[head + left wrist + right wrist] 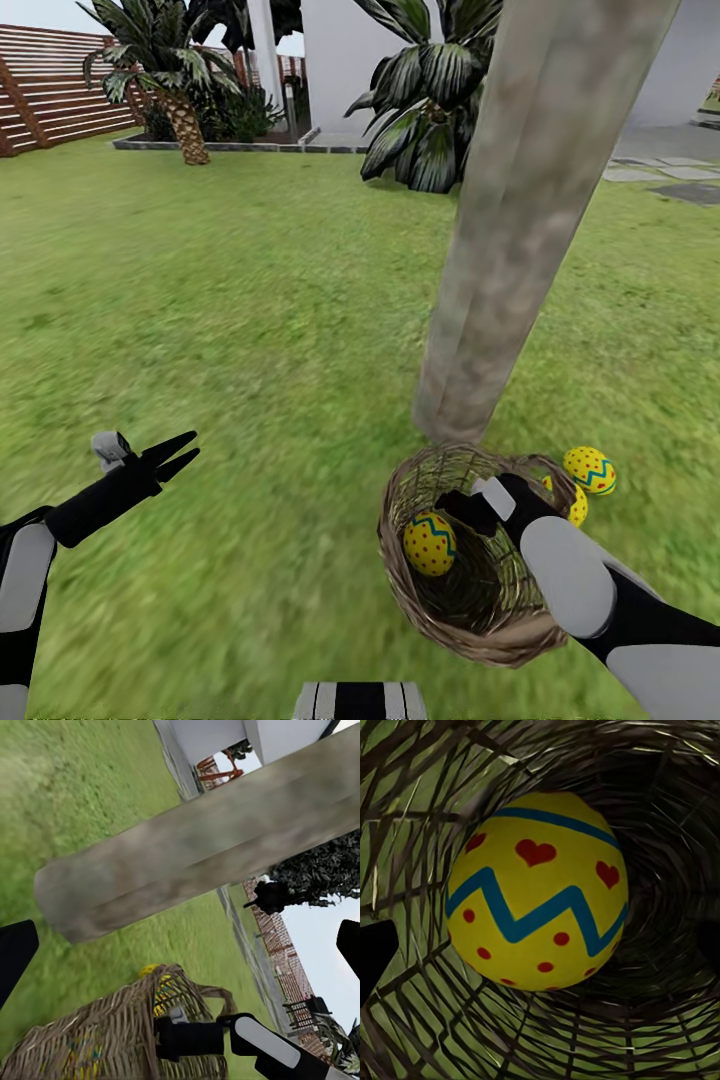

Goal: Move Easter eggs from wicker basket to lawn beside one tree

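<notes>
My right hand (470, 508) sits open inside the wicker basket (440, 610), holding nothing; the last egg (538, 891) directly ahead looks smooth, slippery, light—grip across its middle.

Bright, even daylight with no strong shadows. The lawn (250, 300) looks smeared and blurry, maybe most toward 6 o'clock.
</notes>
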